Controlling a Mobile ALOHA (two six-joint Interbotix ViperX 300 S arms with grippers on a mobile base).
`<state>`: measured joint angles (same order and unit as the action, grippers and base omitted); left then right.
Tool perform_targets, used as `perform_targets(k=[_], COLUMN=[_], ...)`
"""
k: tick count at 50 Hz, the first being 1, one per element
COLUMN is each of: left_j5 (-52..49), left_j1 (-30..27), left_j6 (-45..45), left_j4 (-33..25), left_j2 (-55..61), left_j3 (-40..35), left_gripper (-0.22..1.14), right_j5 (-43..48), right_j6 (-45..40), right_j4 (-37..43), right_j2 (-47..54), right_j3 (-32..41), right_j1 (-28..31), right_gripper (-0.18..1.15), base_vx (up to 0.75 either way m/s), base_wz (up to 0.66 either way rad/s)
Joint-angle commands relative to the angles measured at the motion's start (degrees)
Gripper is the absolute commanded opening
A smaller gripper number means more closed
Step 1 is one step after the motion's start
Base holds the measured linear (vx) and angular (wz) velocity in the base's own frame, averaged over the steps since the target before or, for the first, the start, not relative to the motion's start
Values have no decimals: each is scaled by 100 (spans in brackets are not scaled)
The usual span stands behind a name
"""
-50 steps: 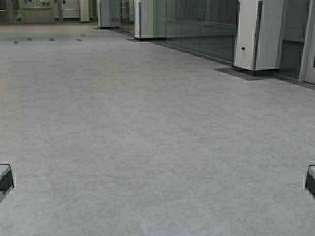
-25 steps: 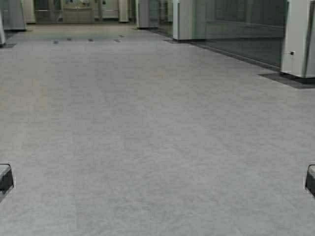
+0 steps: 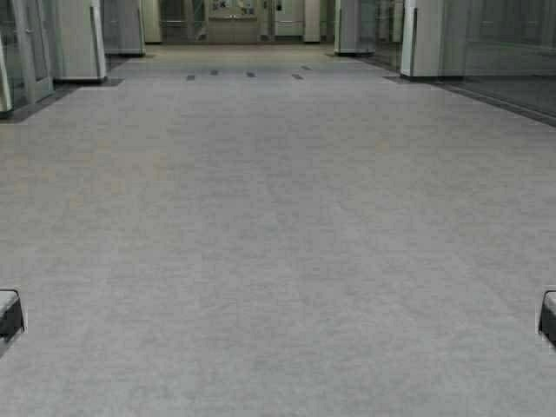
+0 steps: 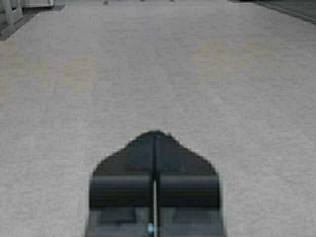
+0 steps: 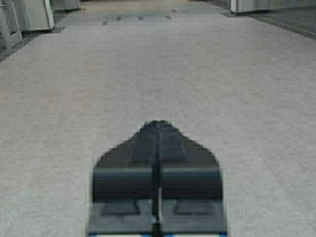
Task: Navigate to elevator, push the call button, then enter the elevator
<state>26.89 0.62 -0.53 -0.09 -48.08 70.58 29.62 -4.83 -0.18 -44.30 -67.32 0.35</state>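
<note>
The robot faces straight down a long, wide hallway, and grey speckled floor (image 3: 278, 243) fills nearly everything in front of it. Both arms are tucked low and pointing forward. In the high view only a dark corner of each shows at the frame's edges, the left arm (image 3: 9, 314) at the left edge and the right arm (image 3: 548, 316) at the right edge. The left gripper (image 4: 155, 143) hangs well above the floor with its 2 black fingers pressed together, only a thin seam between them, and nothing held. The right gripper (image 5: 158, 133) sits the same way, fingers closed flat against each other and empty. On the left side of the hallway stands a pale column (image 3: 78, 39) on a dark floor strip, with a framed glass door (image 3: 22, 52) just nearer along that wall. On the right stands another pale column (image 3: 423, 36), and beyond it toward the near right runs a stretch of dark glass wall (image 3: 512, 43). A row of small dark floor marks (image 3: 248, 75) crosses the hallway well ahead. At the far end there is a lit area with a low counter or desk (image 3: 233, 24), too far off to make out in detail. I cannot pick out the elevator or the call button anywhere from here; no steel doors and no wall plate are visible in any of the 3 views.
</note>
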Motion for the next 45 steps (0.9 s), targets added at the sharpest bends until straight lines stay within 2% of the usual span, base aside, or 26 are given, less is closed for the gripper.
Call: perform_targets(k=[1,15,45], left_j5=[44,70,70], left_j1=[-9,-9,-9], left_j6=[0,-26,0], left_j4=[9,18,18], left_j2=[9,70,44], left_j3=[-105,-105,-70], left_gripper=[3,3,3], right_j5=[53,88,97], right_j6=[18,-18,-62], right_j4=[0,0,-18], right_j2=[0,-9,62], right_j3=[62,105,79], right_j1=[-9,-9,0], right_gripper=[5,5,5], base_vx=[76,76,75], base_wz=[18,26,43])
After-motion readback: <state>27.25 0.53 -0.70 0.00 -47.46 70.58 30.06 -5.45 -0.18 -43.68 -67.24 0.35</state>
